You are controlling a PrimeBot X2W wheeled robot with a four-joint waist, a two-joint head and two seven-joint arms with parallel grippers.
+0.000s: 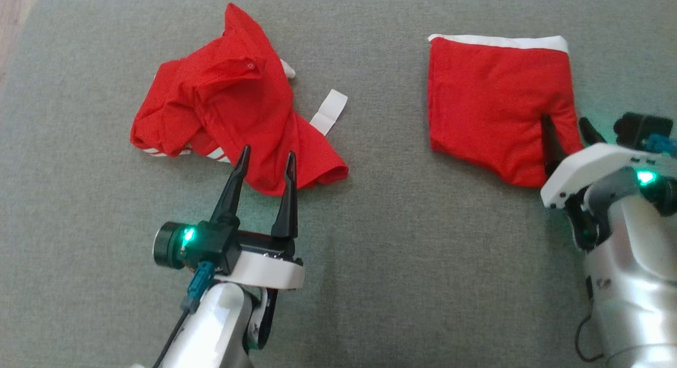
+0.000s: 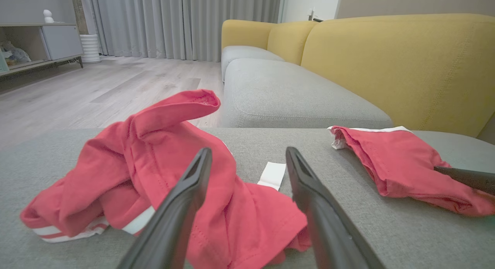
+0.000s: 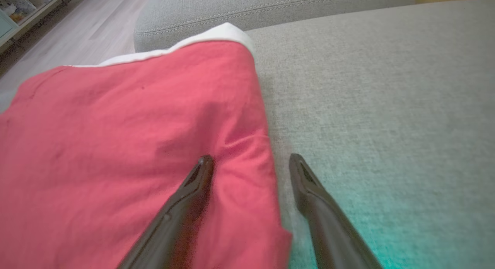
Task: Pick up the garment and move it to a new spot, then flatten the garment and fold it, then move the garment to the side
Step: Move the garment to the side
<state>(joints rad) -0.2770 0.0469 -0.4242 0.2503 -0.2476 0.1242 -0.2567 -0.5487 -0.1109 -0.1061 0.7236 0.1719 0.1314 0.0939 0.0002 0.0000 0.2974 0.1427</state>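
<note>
A crumpled red garment [image 1: 232,103] with white stripes lies at the left of the grey cushion [image 1: 402,262]; it shows large in the left wrist view [image 2: 154,172]. My left gripper [image 1: 267,152] is open, its fingertips over the garment's near edge with nothing between them [image 2: 248,150]. A second red garment [image 1: 492,103], folded flat with a white band, lies at the right. My right gripper [image 1: 565,119] is open at its near right corner. In the right wrist view [image 3: 251,157] one finger is over the red cloth [image 3: 127,145] and the other over bare cushion.
A white tag [image 1: 329,111] pokes out beside the crumpled garment. Beyond the cushion are a grey sofa seat [image 2: 290,95], a yellow backrest [image 2: 386,60], wooden floor [image 2: 96,91] and a low cabinet [image 2: 38,41].
</note>
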